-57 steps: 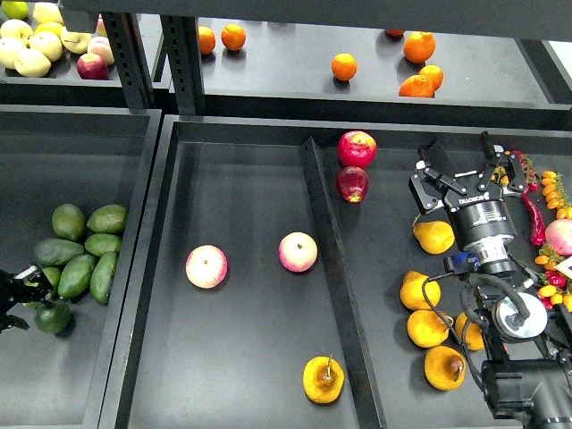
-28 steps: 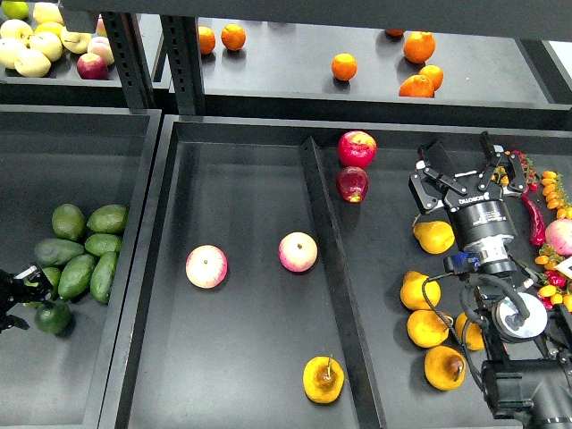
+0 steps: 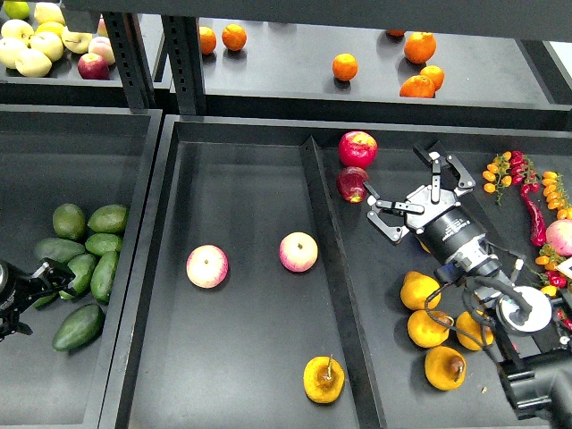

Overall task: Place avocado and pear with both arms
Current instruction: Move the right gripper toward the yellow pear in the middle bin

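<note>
1. Head view, far left edge: left gripper (image 3: pixel 40 279) dark and small beside the avocado pile (image 3: pixel 85 250); whether open or closed cannot be told, nothing visibly held.
2. Just below it, in the left bin (image 3: pixel 27 179): the avocado (image 3: pixel 78 326), lying alone and tilted, apart from the fingers and the pile.
3. Middle tray (image 3: pixel 241 179), left compartment: two pink-yellow apples (image 3: pixel 206 265) side by side mid-tray; the pear (image 3: pixel 323 379) near the front edge, stem up, close to the divider (image 3: pixel 329 268).
4. Right of the divider, toward the back: two red apples (image 3: pixel 357 148), one behind the other.
5. Right gripper (image 3: pixel 413 192) spread wide, empty, hovering just right of the darker red apple.
6. Front right: cluster of yellow pears (image 3: pixel 427 327) beneath the right arm.
7. Far right edge: chillies (image 3: pixel 534 210).
</note>
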Tool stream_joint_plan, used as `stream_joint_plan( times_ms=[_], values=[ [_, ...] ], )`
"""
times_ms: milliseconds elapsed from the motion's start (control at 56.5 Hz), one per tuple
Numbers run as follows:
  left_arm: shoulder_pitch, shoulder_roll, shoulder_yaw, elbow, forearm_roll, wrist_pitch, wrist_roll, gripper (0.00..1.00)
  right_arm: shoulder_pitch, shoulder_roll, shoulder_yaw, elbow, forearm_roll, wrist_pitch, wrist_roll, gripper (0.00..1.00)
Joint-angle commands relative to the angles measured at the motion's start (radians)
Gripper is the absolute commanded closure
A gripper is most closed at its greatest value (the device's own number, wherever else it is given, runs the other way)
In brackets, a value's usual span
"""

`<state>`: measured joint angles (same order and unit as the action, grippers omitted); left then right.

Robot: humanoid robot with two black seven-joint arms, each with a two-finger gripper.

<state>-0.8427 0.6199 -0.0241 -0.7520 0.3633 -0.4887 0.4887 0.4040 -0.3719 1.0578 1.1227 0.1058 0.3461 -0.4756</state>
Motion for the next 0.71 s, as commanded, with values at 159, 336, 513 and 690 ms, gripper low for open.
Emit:
stream_joint_plan(
  times_ms=[159, 336, 513, 690],
  values=[
    [0.031, -0.045, -0.074, 0.037, 0.000, 0.000, 0.000, 0.00, 0.168, -0.137, -0.392, 0.002, 0.017, 0.125, -0.013, 0.00],
    [0.033, -0.058, -0.080, 0.039, 0.003, 0.000, 0.000, 0.00, 0.272, -0.162, -0.601, -0.008, 0.017, 0.143, -0.013, 0.00],
    [0.034, -0.092, -0.085, 0.062, 0.003, 0.000, 0.000, 0.00, 0.364, -0.160, -0.806, -0.044, 0.002, 0.143, -0.013, 0.00],
    [0.034, -0.114, -0.105, 0.063, 0.003, 0.000, 0.000, 0.00, 0.394, -0.127, -0.921, -0.129, -0.110, 0.143, -0.013, 0.00]
  ],
)
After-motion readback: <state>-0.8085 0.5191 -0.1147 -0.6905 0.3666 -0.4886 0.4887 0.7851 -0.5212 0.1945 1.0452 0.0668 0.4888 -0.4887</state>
